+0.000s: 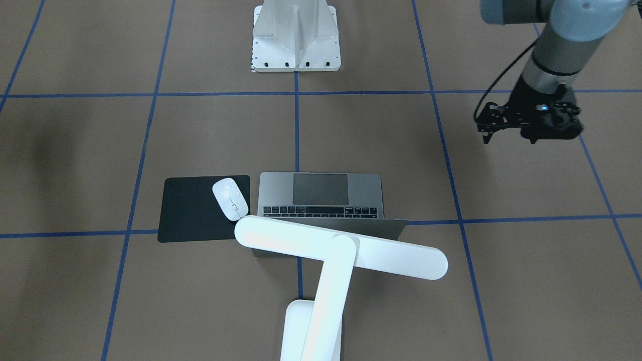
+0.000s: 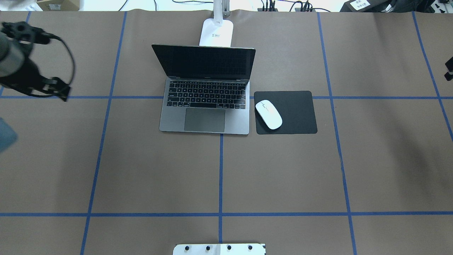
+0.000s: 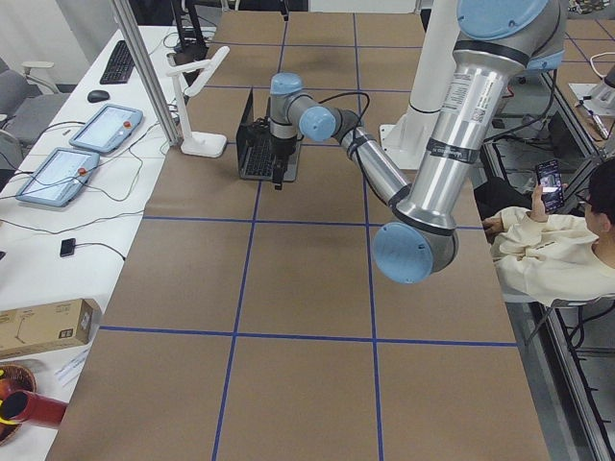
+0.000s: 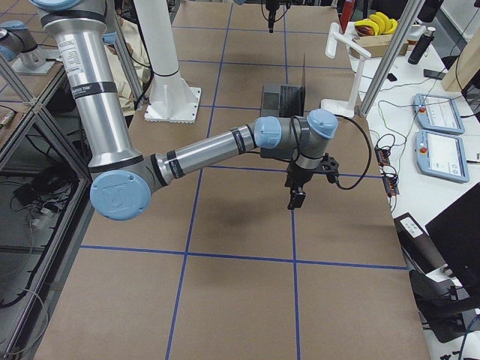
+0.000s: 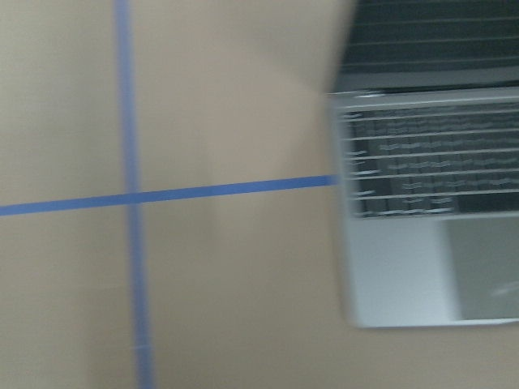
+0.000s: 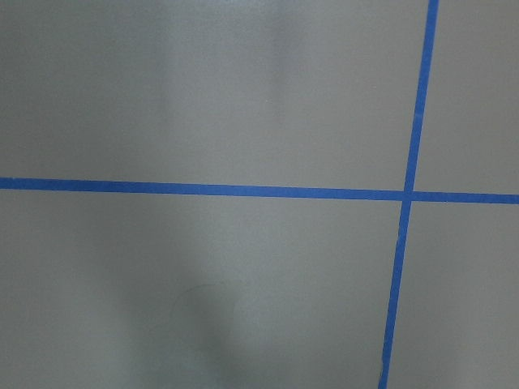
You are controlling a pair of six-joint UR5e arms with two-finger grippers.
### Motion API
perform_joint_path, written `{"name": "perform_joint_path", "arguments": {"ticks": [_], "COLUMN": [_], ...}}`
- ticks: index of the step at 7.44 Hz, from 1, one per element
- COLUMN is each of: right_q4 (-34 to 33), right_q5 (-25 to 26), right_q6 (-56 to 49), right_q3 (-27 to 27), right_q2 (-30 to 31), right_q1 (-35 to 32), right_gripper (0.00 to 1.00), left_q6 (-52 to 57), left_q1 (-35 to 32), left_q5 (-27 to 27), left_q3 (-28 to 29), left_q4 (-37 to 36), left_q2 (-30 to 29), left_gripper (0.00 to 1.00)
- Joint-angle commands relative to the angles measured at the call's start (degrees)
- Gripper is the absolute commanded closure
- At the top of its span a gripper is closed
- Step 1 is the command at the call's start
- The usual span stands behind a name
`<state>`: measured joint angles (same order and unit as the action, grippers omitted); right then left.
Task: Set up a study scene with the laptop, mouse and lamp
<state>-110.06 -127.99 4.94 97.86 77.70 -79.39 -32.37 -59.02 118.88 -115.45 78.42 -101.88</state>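
Laptop (image 2: pixel 207 102): open on the brown table (image 2: pixel 283 177), with its screen dark and its keys facing me.
Mouse (image 2: pixel 268 114): just beside the laptop on my right. It lies on the black mat (image 2: pixel 300 113), on the side near the laptop.
Lamp (image 1: pixel 341 248): its flat foot stands right behind the laptop's screen. Its long white bar head hangs over the lid.
My left pincer (image 1: pixel 521 125): up in the air, well off to the laptop's left, touching nothing. It looks dark and blurry, but it is spread open.
My right pincer (image 4: pixel 296 196): pointing down over bare table, well apart from the mat. It is spread open.
White stand (image 1: pixel 296 37): at my edge of the table.
Person (image 3: pixel 553 254): sitting beside the table with a phone.
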Motion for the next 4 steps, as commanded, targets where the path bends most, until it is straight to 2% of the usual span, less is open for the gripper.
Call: {"name": "perform_joint_path", "arguments": {"ticks": [1,2,3,4], "right_q4": [1.7,1.7,1.7,1.8], "right_q5": [-0.2,-0.2,-0.2,-0.2], "right_q6": [-6.5,-10.9,-12.6,-16.1], "right_q3": [0.0,-0.1,-0.4,-0.7], "right_q2": [4.6,6.7,7.8,9.5], "right_q1": [-4.3,-6.5,-8.0,-9.3], "right_gripper": [0.0,0.0,0.0,0.0], "left_q6": [16.2,23.9,27.8,30.3], "left_q1": [-11.6,-16.4,-19.6,-22.1], "left_q5": [5.2,8.0,8.4,8.6], "left_q3": [3.0,6.3,8.9,13.7], "left_q4": [0.4,0.9,3.9,10.7], "left_q2": [6.7,8.6,11.5,14.2], "left_gripper": [0.0,0.0,0.0,0.0]}}
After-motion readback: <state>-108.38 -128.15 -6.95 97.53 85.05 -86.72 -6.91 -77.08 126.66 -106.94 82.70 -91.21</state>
